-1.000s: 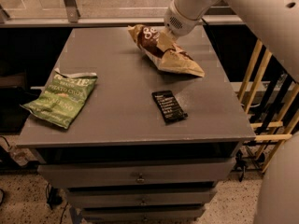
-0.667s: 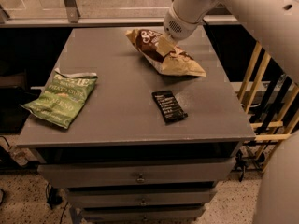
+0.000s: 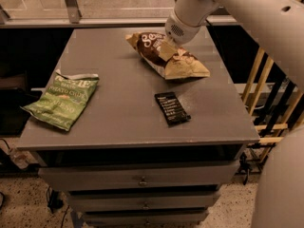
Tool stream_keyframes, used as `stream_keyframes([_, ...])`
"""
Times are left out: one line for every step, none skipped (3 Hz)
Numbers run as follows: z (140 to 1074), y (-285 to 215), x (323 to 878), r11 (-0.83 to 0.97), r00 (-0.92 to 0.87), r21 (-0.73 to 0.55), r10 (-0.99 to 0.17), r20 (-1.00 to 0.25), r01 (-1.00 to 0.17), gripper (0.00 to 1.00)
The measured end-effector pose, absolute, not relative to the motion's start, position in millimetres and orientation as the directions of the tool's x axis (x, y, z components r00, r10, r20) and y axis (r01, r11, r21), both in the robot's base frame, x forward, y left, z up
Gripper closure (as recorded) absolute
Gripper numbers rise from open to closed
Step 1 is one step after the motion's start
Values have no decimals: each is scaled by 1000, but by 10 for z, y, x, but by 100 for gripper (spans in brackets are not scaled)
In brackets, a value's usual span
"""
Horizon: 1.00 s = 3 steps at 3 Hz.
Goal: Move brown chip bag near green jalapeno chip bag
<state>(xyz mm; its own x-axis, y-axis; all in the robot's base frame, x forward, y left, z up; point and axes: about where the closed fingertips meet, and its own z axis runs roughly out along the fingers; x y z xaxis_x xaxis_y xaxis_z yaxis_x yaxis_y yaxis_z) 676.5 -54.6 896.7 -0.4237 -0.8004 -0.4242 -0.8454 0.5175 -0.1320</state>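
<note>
The brown chip bag (image 3: 178, 61) lies on the grey table (image 3: 123, 108) at the back right, dark brown end to the left and pale tan end to the right. My gripper (image 3: 165, 50) comes down from the white arm onto the bag's middle and is partly open. A tan finger (image 3: 164, 51) presses into the bag. The green jalapeno chip bag (image 3: 64, 101) lies flat near the table's left edge, torn silvery top pointing away, about a bag's length from the brown bag.
A small flat black packet (image 3: 172, 108) lies right of the table's centre, in front of the brown bag. Drawers (image 3: 142, 179) sit below the table top. A wooden rack (image 3: 270, 94) stands to the right, and a glass partition runs behind.
The brown chip bag and my gripper have shifted slightly left and toward the front of the table. The green bag and the black packet have not moved.
</note>
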Motion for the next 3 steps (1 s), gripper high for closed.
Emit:
stream_keyframes([8946,-534,6767,516,-423,-130,-802,-422,-847,37])
stream_keyframes([8926,-522,6769,514,-423,-128,-803,-421,-848,13])
stream_keyframes([8879,-530,6837,530,-433,-147,-798,-418,-835,0])
